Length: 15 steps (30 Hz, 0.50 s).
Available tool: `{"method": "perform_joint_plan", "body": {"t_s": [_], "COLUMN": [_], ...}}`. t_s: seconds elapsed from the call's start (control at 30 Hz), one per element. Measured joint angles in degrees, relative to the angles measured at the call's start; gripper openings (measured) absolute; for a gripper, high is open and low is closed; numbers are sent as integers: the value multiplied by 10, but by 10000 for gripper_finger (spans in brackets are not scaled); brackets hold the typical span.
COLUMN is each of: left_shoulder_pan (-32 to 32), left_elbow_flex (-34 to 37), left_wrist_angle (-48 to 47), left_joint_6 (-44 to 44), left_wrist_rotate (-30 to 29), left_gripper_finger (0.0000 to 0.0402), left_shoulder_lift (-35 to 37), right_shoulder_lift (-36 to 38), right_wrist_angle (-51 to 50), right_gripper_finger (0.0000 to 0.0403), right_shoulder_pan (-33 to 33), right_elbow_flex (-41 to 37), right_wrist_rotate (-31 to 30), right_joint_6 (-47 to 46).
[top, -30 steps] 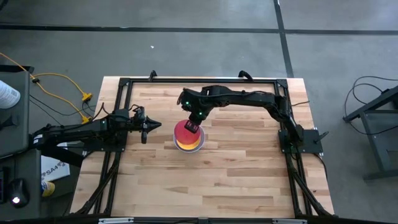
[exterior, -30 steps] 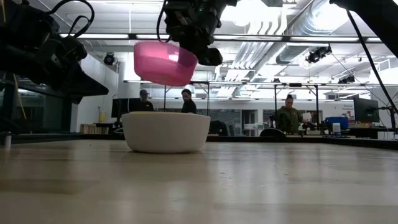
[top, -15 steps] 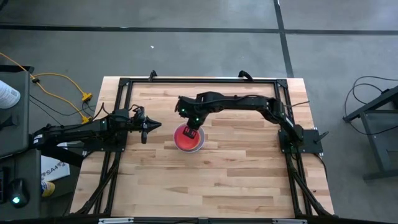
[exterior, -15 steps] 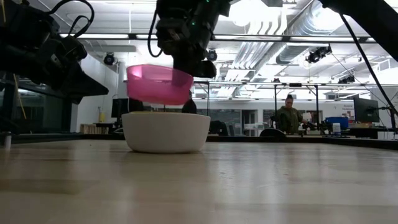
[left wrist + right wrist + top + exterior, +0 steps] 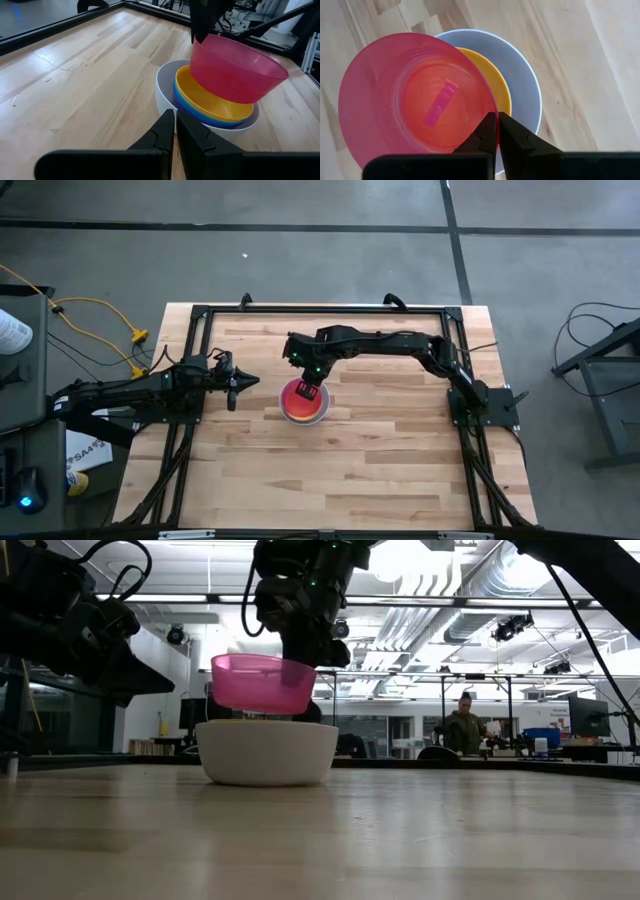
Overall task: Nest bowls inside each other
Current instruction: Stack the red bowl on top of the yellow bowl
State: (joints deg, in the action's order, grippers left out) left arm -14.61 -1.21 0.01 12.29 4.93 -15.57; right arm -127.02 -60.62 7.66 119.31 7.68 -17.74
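A white bowl (image 5: 318, 417) stands on the table's middle with a blue bowl (image 5: 196, 111) and a yellow-orange bowl (image 5: 210, 102) nested in it. The red bowl (image 5: 262, 683) hangs just above them, close over the yellow-orange one, with my right gripper (image 5: 497, 116) shut on it. In the right wrist view the red bowl (image 5: 415, 100) covers most of the stack. My left gripper (image 5: 250, 381) waits shut, to the left of the bowls, pointing at them. My right gripper pinches the red bowl's rim (image 5: 492, 107) between its two fingers, one finger inside the bowl and one outside. The fingers come steeply from above, at the rim's far right side. The bowl hangs open side up, nearly level, above the stack.
A black metal frame (image 5: 320, 308) runs around the table's edges. Bare wood lies on all sides of the bowls. People and desks show in the room beyond the table's far edge.
My right gripper has sunk with the red bowl. The bowl, first high and tilted, now hangs nearly level just over the stack and covers the yellow-orange bowl from above.
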Motion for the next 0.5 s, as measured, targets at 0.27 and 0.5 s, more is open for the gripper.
{"method": "perform_joint_plan", "body": {"t_s": [0.27, 0.5], "left_shoulder_pan": [0, 0], "left_elbow_flex": [0, 0], "left_wrist_angle": [0, 0], "left_joint_6": [0, 0], "left_wrist_rotate": [0, -2], "left_gripper_finger": [19, 19], "left_shoulder_lift": [0, 0], "right_shoulder_lift": [0, -11], "right_wrist_angle": [-1, -13], "right_gripper_finger": [3, 3], "right_shoulder_pan": [2, 8], "right_elbow_flex": [0, -1], "right_wrist_rotate": [1, -3], "right_joint_6": [4, 15]}}
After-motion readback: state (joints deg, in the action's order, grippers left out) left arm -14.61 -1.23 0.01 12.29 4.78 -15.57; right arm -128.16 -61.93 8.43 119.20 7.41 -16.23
